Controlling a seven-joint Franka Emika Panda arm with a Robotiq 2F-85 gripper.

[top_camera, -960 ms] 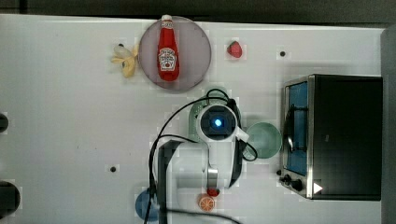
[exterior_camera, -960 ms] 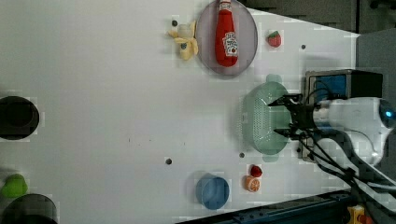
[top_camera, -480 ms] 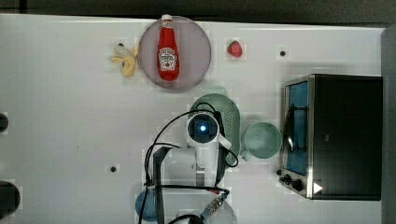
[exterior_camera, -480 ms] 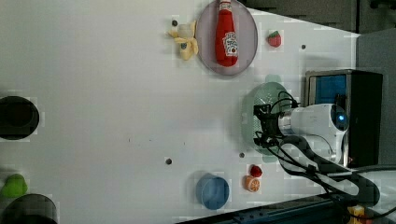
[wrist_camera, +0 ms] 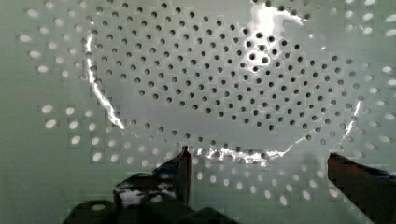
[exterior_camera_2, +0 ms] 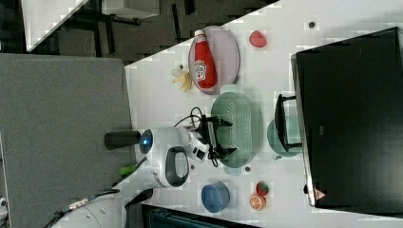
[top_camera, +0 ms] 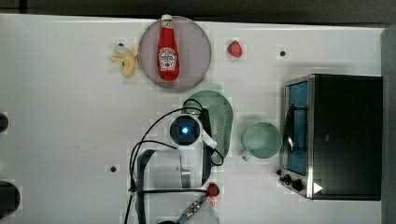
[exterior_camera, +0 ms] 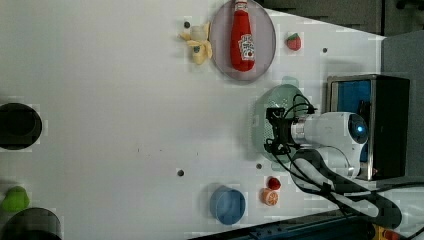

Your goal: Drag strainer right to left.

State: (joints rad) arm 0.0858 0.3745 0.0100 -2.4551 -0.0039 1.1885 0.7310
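From the top view I see the strainer (top_camera: 219,119) on the white worktop (top_camera: 60,126), just below the grey-pink plate (top_camera: 196,51) that carries the ketchup bottle (top_camera: 168,49). My arm's wrist covers the strainer's side toward the top view's left. A mint mug (top_camera: 261,140) sits just beside the strainer on the side away from the arm, and past the mug is the toaster oven (top_camera: 336,135). A banana (top_camera: 126,60) lies against the plate, and a strawberry (top_camera: 234,48) sits near the plate on its other side.

In the left view the tool (exterior_camera: 272,131) hangs over the strainer (exterior_camera: 267,107), fingers spread apart with nothing between them. Below the strainer in the left view are a small red fruit (exterior_camera: 273,183), an orange half (exterior_camera: 270,197) and a blue bowl (exterior_camera: 227,204).

In the right view the tool (exterior_camera_2: 219,137) reaches into the strainer (exterior_camera_2: 242,128), its fingers standing wide over the perforated basin. The mug (exterior_camera_2: 285,135) is just beyond the strainer, against the oven (exterior_camera_2: 347,114).

In the wrist view I look straight down into the strainer's holed bottom (wrist_camera: 210,84). Both fingertips (wrist_camera: 184,163) show, well apart, gripping nothing; whether they touch the plastic I cannot tell.
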